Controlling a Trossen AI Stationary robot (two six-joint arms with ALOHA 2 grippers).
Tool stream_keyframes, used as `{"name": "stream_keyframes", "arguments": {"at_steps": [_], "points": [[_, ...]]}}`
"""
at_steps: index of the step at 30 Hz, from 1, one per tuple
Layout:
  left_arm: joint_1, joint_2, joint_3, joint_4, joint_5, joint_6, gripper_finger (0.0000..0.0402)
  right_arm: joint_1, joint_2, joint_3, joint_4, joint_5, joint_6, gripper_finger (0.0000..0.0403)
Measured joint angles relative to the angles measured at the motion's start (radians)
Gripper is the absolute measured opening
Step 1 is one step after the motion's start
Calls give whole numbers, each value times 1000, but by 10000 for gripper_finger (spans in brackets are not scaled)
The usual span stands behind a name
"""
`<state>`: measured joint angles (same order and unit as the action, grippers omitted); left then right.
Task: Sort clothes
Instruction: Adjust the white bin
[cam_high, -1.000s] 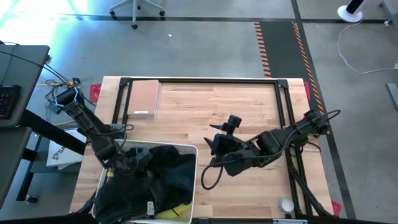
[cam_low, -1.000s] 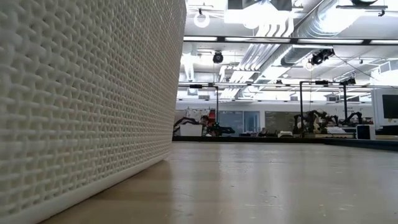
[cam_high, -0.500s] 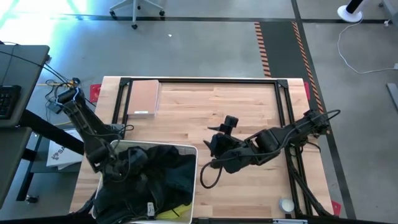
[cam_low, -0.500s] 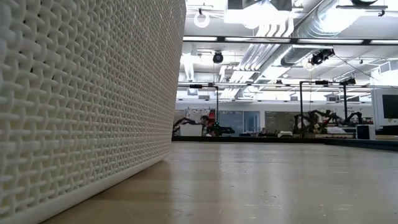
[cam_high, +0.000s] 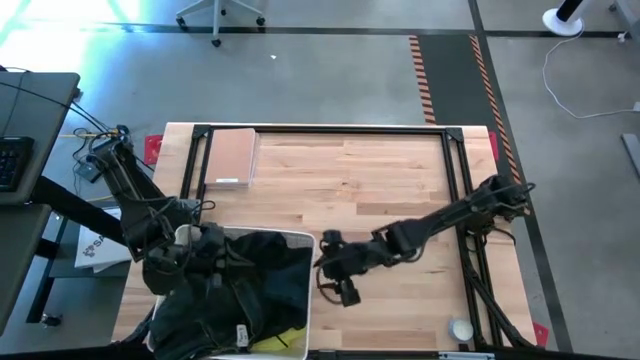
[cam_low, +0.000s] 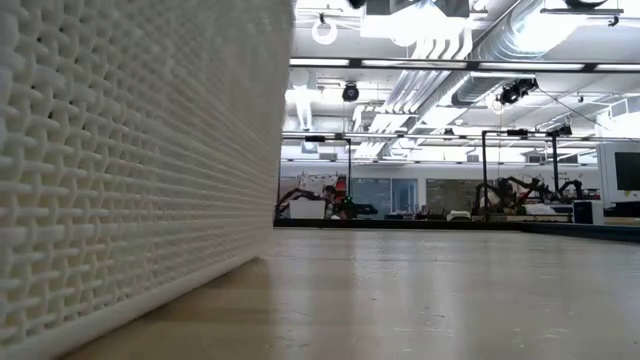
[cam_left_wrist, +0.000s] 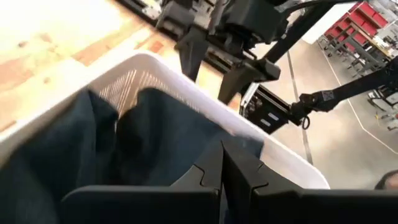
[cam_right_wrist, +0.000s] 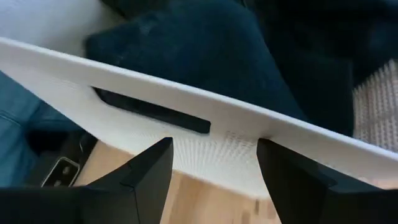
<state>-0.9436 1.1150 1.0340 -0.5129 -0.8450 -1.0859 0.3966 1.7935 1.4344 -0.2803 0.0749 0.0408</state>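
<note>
A white basket (cam_high: 310, 290) stands at the near left part of the wooden surface (cam_high: 380, 170), and the clothes (cam_high: 250, 290) lie heaped inside it, dark cloth on top with a bit of yellow showing. The left end effector (cam_left_wrist: 222, 163) is clenched over the clothes, above the basket's far left part. The right end effector (cam_right_wrist: 214, 163) is partly open, facing the basket's outer right wall, beside its slot handle (cam_right_wrist: 149, 111), grasping nothing.
</note>
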Motion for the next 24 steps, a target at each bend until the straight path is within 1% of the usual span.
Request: {"name": "stream_keyframes", "arguments": {"at_steps": [3,6,8,11,15,17,18,20,22,24], "points": [[1,-6,0,0,-7,24,0,-51,1,-40,160,-100,-49,231],[1,-6,0,-4,-7,33,0,-99,1,-46,210,-109,-38,231],[1,-6,0,-9,-8,32,0,-120,1,-36,195,-109,-20,231],[1,-6,0,-10,-18,32,0,-128,-21,-22,119,-107,-23,231],[1,-6,0,-11,-41,45,0,-103,-85,-21,31,-106,-19,231],[1,-6,0,-13,-54,52,0,-77,-120,-21,13,-87,-26,231],[1,-6,0,-14,-62,57,0,-63,-133,-21,15,-46,-37,231],[1,-7,0,-14,-71,72,0,-38,-156,-19,20,84,-48,231],[1,-7,0,-15,-83,86,0,-39,-158,-18,27,256,-16,231],[4,-7,0,-15,-92,94,0,-67,-149,-18,20,433,78,231]]}}
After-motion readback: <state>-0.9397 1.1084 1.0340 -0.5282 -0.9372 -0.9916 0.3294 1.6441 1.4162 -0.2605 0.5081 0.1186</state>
